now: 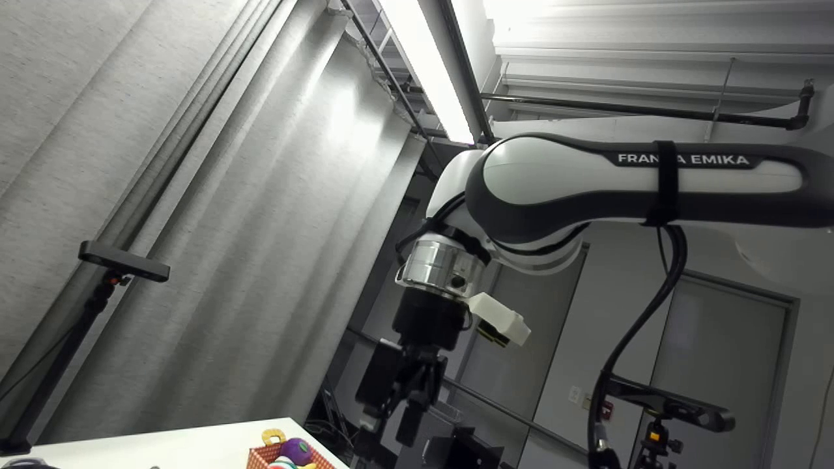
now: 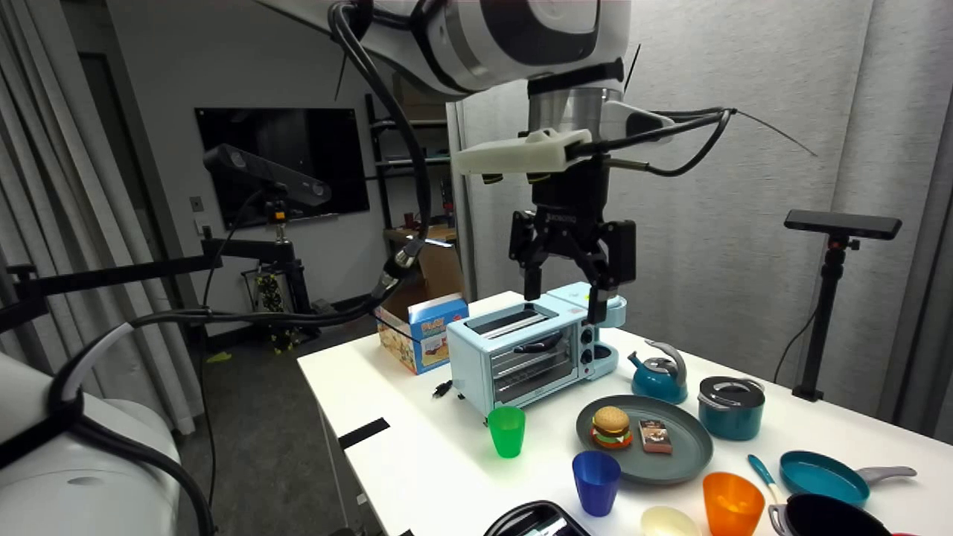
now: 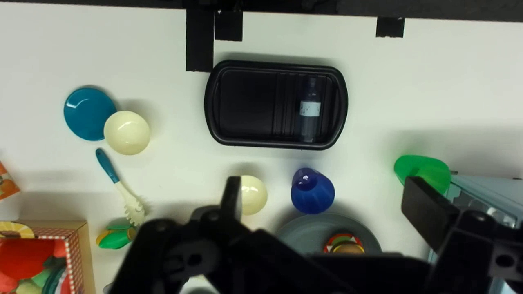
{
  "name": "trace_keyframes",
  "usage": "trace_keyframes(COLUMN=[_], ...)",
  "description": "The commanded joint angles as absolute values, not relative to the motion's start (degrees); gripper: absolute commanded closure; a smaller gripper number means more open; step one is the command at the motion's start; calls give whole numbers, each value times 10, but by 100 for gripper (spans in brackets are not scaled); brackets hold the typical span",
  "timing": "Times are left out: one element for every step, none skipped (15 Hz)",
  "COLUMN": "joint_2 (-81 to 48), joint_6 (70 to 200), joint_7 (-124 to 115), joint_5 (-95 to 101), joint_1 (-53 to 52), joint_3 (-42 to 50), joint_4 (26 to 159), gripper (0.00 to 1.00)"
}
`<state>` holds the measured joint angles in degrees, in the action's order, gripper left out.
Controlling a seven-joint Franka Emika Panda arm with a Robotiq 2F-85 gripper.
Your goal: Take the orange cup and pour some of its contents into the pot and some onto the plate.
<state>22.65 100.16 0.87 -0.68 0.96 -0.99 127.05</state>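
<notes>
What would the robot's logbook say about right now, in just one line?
gripper: open, raised, empty; orange cup: standing on table, not held; grey plate: bears toy burger, small box; pouring: not underway

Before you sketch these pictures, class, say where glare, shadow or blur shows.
In an exterior view, the ceiling strip light is blown out white; in an exterior view, the orange cup has clear edges; in the wrist view, the gripper's fingers are blurred, a bright highlight spots the blue cup, and soft shadow fringes the black tray.
</notes>
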Motion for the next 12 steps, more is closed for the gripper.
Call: trace_keyframes(joint_2=[194,182,172,160,147,130,116,99,81,64,41,19], joint_6=[1041,1049,1060,1071,1080,1084,1090,1096,1103,1109,1116,1121], joint_7=[-14,-19,-22,-26,-27,-26,-26,-25,-26,-22,-24,-25], joint_5=[-4,-2,0,2,3,1,1,0,0,-3,-2,-1], joint_1=[18,22,25,30,33,37,41,44,47,48,51,52], joint_3=[2,6,10,14,19,25,30,35,39,44,48,51], joint_4=[1233,1219,1207,1194,1178,1158,1143,1124,1106,1089,1070,1053], gripper=[0,0,0,0,0,0,0,0,0,0,0,0])
